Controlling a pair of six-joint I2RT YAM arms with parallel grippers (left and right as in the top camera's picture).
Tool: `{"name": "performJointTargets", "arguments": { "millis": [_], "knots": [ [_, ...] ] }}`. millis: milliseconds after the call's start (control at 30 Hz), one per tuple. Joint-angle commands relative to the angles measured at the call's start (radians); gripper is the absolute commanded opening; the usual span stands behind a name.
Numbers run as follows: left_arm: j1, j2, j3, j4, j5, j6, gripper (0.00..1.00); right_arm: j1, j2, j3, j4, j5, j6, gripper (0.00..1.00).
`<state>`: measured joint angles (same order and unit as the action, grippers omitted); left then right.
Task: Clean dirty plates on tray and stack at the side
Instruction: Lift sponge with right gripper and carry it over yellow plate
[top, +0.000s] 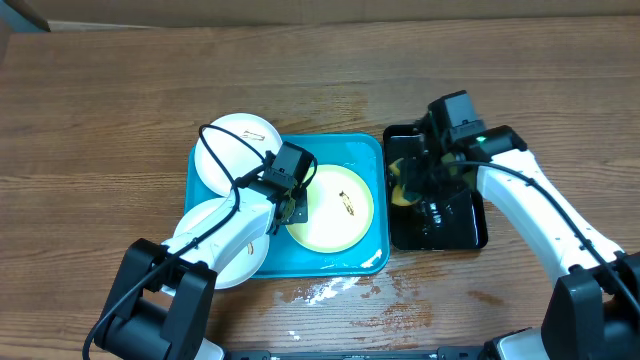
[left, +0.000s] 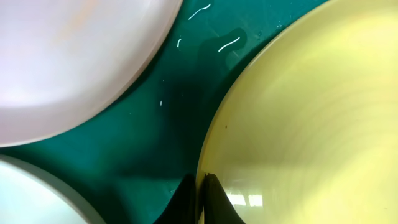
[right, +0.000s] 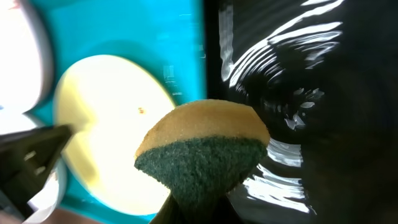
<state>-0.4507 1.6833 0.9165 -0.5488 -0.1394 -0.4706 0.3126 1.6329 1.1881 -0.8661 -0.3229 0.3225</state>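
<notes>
Steadying the pale yellow-green plate (top: 335, 208) with the left claw (left: 202, 199), tips pressed together seemingly on its rim, only a sliver of them in the wrist view. Lying flat in the turquoise tray (top: 350, 150), just ahead and to the right of that claw; two white plates (top: 235, 150) off to its left, one ahead, one close beside. Gripping a sponge (right: 205, 149) in the right claw (right: 196, 214), jaws clamped on its lower end, yellow side outward, black tray (top: 460, 225) beneath and to the right, the plate well out to the left. For a clean wipe: hold the left pinch firm and low on the rim, bring the sponge across flat, scrub the small smudge (top: 347, 203) near the plate's middle, press lightly enough not to tip or skate the plate toward the tray wall.
</notes>
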Motion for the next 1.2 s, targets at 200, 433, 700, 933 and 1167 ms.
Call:
{"name": "performJointTargets", "arguments": {
  "millis": [200,433,700,933,1167],
  "knots": [
    [0.006,0.007,0.003,0.0,0.036,0.003,0.04,0.221,-0.001,0.01,0.089,0.102,-0.16,0.04],
    [0.006,0.007,0.003,-0.004,0.037,0.003,0.04,0.393,0.02,0.01,0.158,0.362,-0.226,0.04],
    [0.008,0.007,0.003,-0.009,0.072,0.003,0.04,0.421,0.125,0.01,0.181,0.391,-0.225,0.04],
    [0.03,0.007,0.003,-0.023,0.116,0.004,0.04,0.42,0.177,0.011,0.208,0.267,-0.248,0.04],
    [0.061,0.007,0.003,-0.027,0.192,0.002,0.04,0.405,0.177,0.014,0.196,0.216,-0.161,0.04]
  ]
}}
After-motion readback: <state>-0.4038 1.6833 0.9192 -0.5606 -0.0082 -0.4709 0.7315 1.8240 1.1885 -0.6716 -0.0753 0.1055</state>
